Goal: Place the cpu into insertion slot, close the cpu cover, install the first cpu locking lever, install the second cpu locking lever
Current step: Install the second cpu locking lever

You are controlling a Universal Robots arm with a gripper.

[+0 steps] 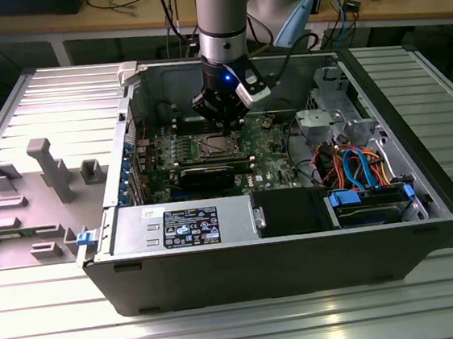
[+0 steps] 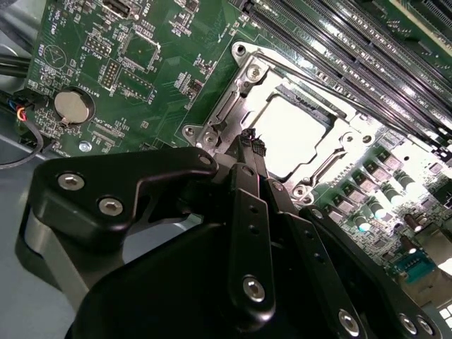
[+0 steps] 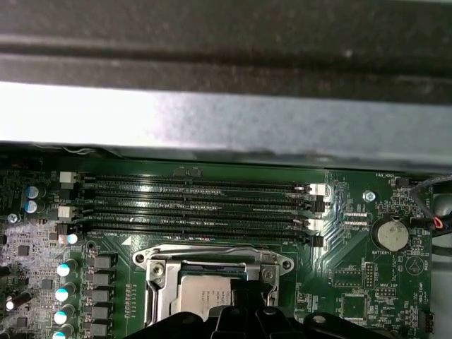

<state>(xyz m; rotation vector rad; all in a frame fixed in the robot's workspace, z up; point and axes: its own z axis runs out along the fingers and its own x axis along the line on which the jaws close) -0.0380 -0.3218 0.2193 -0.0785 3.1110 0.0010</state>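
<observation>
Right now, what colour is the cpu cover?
Silvery bare metal cpu cover, clearest in the second wrist view.

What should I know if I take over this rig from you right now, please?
Gripper: shut, nothing visibly held, tips at the edge of the cover.
Chip: seated in the socket on the green board, inside the open computer case.
Cover: lies flat over the chip, which shows through its window.
Levers: I cannot tell whether either one is latched, so check both.
</observation>
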